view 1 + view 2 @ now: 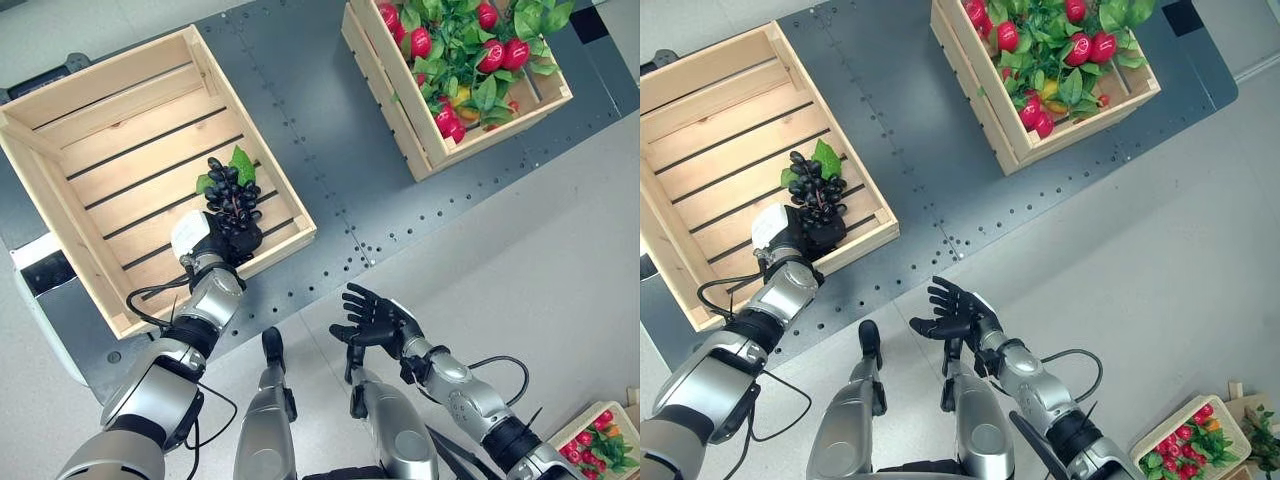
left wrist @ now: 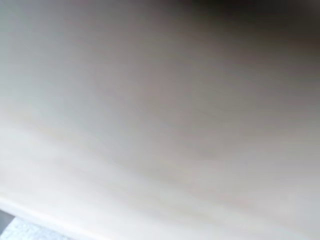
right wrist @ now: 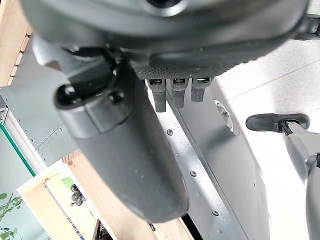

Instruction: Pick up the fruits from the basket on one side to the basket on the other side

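Grapes [image 1: 231, 199] sit clenched in my left hand [image 1: 222, 243], just inside the near corner of the otherwise bare wooden crate [image 1: 70, 130]. My right hand [image 1: 375, 318] hangs nearer me over the floor, fingers spread and empty. Farthest off, across the grey platform [image 1: 330, 130], stands the second crate [image 1: 420, 140], crowded with red fruit [image 1: 516, 53] and leaves.

Pale bare-wood slatted crates [image 1: 95, 110]; matt grey metal platform [image 1: 330, 150]; glossy dark grapes [image 1: 232, 198].

No readable text, labels, numbers or signs anywhere; the small print strip on the wooden crate [image 3: 75, 227] edge is too tiny to make out.
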Controlling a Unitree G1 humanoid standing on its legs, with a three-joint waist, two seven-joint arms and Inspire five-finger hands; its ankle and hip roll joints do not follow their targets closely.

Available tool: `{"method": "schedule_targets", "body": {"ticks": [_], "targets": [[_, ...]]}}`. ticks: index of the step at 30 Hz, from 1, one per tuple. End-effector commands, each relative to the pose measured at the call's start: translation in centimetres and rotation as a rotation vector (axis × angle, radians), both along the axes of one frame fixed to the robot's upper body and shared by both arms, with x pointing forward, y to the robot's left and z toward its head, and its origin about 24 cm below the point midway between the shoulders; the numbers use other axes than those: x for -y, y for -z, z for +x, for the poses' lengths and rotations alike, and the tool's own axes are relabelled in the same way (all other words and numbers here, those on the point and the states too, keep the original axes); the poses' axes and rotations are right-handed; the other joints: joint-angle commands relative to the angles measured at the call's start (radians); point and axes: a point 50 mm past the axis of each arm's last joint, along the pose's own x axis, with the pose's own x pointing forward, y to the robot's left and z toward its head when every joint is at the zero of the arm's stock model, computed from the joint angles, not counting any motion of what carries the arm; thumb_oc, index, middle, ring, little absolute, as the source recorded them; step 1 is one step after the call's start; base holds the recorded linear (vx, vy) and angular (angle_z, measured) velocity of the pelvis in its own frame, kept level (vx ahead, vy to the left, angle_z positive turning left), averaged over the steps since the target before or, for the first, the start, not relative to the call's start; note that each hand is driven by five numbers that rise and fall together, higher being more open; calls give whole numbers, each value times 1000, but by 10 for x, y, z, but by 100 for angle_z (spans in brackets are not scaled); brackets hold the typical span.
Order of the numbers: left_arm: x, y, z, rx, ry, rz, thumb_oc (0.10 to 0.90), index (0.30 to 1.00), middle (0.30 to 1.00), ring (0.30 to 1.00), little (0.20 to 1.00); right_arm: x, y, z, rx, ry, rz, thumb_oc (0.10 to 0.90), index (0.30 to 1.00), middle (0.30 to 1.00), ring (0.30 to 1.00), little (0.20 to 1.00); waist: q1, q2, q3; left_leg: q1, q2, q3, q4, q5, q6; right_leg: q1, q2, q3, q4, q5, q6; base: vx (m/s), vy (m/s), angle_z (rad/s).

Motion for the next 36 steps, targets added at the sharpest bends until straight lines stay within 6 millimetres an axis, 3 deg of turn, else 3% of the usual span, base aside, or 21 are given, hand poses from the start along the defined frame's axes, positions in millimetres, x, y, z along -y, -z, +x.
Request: {"method": "schedule_targets", "body": {"ticks": [1, 19, 24, 36], "targets": [[31, 20, -1, -43, 85, -107, 400, 300, 300, 300, 300, -3, -29, 3, 146, -10, 73, 800, 900, 900, 900, 900, -6, 36, -2, 24, 0, 13, 64, -89, -66, -35, -7, -9, 18, 40, 11, 0, 0, 0], [58, 83, -43, -225, 166, -221, 400, 300, 300, 300, 300, 1, -8, -18, 81, -5, 80, 800, 900, 900, 900, 900, 21, 51, -83, 123, -10, 5, 3, -101, -54, 57, -1, -35, -17, 26, 12, 10, -18, 3], [53, 75, -49, -85, 152, -205, 400, 300, 300, 300, 300, 4, -6, -25, 80, 5, 88, 800, 900, 900, 900, 900, 29, 59, -117, 158, -10, 0, -26, -98, -53, 90, 2, -43, -34, 23, 10, 29, -24, 2], [14, 62, -84, 112, 121, -181, 400, 300, 300, 300, 300, 31, 1, -41, 67, 83, 87, 800, 900, 900, 900, 900, 62, 108, -244, 216, -8, -49, -68, -92, -65, 188, -13, -97, -82, 28, 5, 43, -16, 8]]}}
